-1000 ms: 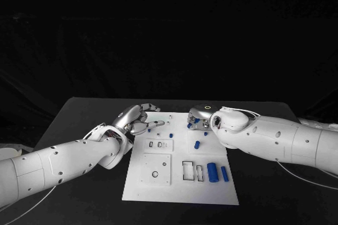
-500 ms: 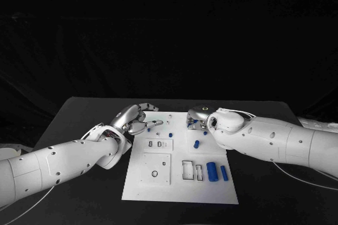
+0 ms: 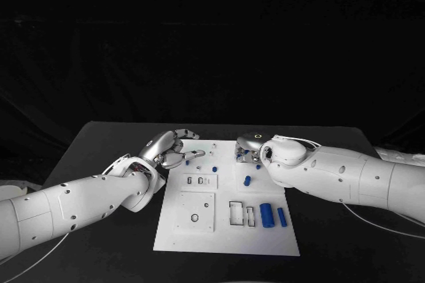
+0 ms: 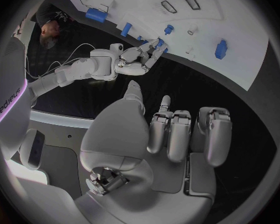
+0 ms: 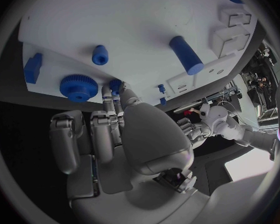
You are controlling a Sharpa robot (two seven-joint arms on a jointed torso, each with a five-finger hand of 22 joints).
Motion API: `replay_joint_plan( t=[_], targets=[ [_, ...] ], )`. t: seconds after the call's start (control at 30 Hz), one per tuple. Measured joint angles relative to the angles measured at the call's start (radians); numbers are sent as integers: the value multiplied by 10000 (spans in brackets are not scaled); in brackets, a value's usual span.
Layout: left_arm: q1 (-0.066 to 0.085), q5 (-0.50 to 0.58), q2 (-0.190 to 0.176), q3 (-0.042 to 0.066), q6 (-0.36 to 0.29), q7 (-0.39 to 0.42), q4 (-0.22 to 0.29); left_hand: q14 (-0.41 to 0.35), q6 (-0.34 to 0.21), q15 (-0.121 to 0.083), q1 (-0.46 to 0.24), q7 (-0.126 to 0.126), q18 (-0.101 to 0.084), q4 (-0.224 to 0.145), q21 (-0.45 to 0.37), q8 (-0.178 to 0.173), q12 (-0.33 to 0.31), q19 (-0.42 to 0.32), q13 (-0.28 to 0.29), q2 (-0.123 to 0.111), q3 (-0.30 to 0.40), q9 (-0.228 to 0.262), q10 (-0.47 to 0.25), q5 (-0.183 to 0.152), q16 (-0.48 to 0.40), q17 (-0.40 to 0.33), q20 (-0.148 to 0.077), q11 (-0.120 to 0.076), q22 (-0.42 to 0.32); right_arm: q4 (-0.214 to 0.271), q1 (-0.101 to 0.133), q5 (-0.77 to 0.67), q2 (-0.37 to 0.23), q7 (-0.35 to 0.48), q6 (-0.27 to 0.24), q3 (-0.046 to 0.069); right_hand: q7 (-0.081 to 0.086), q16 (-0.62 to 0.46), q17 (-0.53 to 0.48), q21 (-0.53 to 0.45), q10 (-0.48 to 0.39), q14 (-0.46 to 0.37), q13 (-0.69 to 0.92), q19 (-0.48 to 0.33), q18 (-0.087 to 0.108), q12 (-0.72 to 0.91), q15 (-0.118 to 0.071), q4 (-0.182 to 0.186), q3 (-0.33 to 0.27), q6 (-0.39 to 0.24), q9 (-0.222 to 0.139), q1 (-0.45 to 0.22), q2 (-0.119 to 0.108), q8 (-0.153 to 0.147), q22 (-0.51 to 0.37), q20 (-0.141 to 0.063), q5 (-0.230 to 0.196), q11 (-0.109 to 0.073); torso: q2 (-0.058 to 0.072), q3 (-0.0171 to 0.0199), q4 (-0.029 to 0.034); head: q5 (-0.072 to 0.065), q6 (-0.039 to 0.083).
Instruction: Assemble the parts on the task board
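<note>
Fingers of the right hand (image 3: 249, 149) pinch a small blue part (image 5: 115, 86) at the far right of the task board (image 3: 177, 237), beside one blue gear (image 5: 77, 87) and one short blue peg (image 5: 100, 54). The left hand (image 3: 170, 149) hovers over the board's far left edge, fingers curled in on nothing. Nearer lie two blue cylinders (image 3: 266, 215), side by side, and one blue pin (image 3: 248, 182) between them and the hands.

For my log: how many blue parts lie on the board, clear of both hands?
At least 6: thick cylinder beside slim cylinder, near right; short part and small peg, mid-board; two small parts near the left hand. The right hand may hide others.
</note>
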Motion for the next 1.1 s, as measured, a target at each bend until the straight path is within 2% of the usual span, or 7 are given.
replay_joint_plan(
  t=[0.2, 0.5, 0.67, 0.83, 0.93, 1.1],
  targets=[
    [0, 4, 1, 0, -2, -7, -7, 0, 0, 0, 27, 0, -1, 0, 0, -39, 0, 0, 8, 27, 0, 0, 0, 0, 0, -1, 0, 0, 0, 2, -4, -18, -13, -51, -2, 4, 45, 0, -1, 0, 89, 0, -1, -27, 0, -42, 0, 27, 27, -245, -24, -104, -215, 0, 0, -27, 0, 16, 0, 0, -5, 12, -13],
    [0, -3, 4, 0, -3, -16, -12, 0, 55, 0, 39, -15, 0, 0, 0, -48, 0, 1, 7, 39, 0, -1, 0, 0, 0, -1, 0, 0, 0, 3, -7, -33, -23, -112, 1, 6, 37, 0, -2, 0, 384, -36, 6, -15, 0, -56, -36, 143, 83, -248, -5, -102, -213, 0, -1, -38, 0, -16, 0, 0, -5, 2, 12],
    [0, -8, 3, 0, -5, -20, -13, 0, 72, 0, 39, 0, 0, -13, 0, -48, 0, 0, 6, 39, -42, -1, 0, 0, 0, -2, 0, -1, -1, 13, -7, -42, -24, -139, 5, 7, -70, 0, -3, 0, 844, -36, 7, 10, 0, -57, -108, 109, 335, 327, 99, -8, -229, 217, -2, -135, -5, -110, 0, -1, -2, -6, 16],
    [0, -14, 2, 0, -6, -24, -13, 0, 142, 0, 39, 0, 0, -1, 0, -47, 0, 0, 6, 39, -54, -2, 0, 0, 0, -3, -1, -1, 0, 28, -5, -58, -26, -140, -5, 12, -165, 0, -3, 0, 1063, 0, 6, -26, 1, -9, -143, 44, 590, 849, 147, 194, -212, 364, -2, -169, -57, 59, 0, -2, 0, -10, 15],
    [0, -20, 3, 0, -8, -26, -13, 0, 144, 0, 39, 3, 0, -1, 0, -83, 0, 0, 5, 39, -54, 8, 0, 0, 0, -3, -1, -1, 0, 32, -3, -67, -33, -129, -33, 13, -229, 0, -3, 0, 1101, -22, 7, -26, 0, -9, -165, 49, 664, 1022, 167, 260, -200, 430, -2, -169, -81, 97, 0, -2, 1, -14, 7],
    [0, -32, 3, 0, -11, -29, -14, 0, 233, 0, 78, 19, -1, -1, 0, -83, 0, 0, 5, 78, -54, 8, 0, 0, 0, -3, -1, -1, 0, 42, -12, -71, -50, -87, -127, 11, -243, 0, -4, 0, 1146, -35, 1, -26, 0, -10, -177, 52, 721, 1149, 171, 326, -187, 474, -3, -169, -93, 141, 0, -4, 5, -10, -1]
  ],
)
